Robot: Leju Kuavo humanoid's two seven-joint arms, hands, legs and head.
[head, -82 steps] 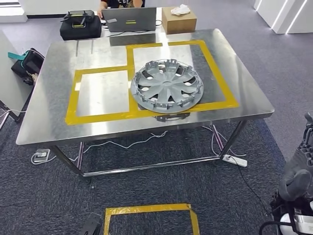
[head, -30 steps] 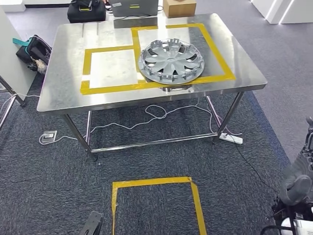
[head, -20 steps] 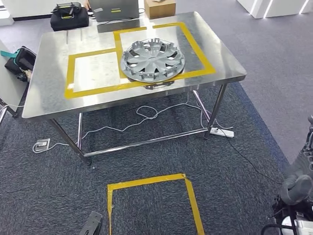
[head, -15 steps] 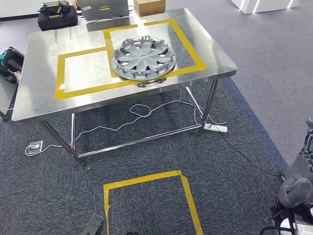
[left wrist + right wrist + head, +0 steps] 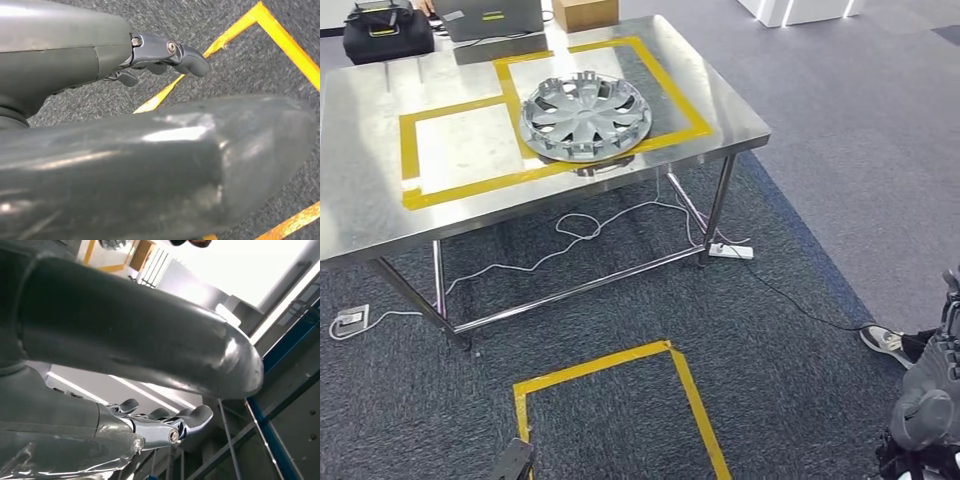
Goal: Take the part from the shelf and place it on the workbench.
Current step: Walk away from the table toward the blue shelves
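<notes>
The part, a silver hubcap (image 5: 586, 115), lies flat on the steel workbench (image 5: 365, 210), inside the right-hand rectangle of yellow tape. My right hand (image 5: 927, 400) hangs low at the picture's lower right, far from the bench, and holds nothing. In the right wrist view the right hand (image 5: 113, 340) has its fingers (image 5: 166, 425) stretched out and apart from the thumb. My left hand (image 5: 512, 462) shows at the bottom edge. In the left wrist view the left hand (image 5: 151, 150) is empty over the carpet, fingers (image 5: 170, 52) extended.
A laptop (image 5: 482, 18), a black bag (image 5: 388, 30) and a cardboard box (image 5: 584, 12) sit at the bench's far side. A yellow tape square (image 5: 614, 410) marks the carpet before me. Cables and a power strip (image 5: 731, 250) lie under the bench. A person's shoe (image 5: 882, 340) is at right.
The whole picture has slid left and the bench has drawn farther off: the camera has turned and moved. The hubcap stays where it lay. Both hands stay empty.
</notes>
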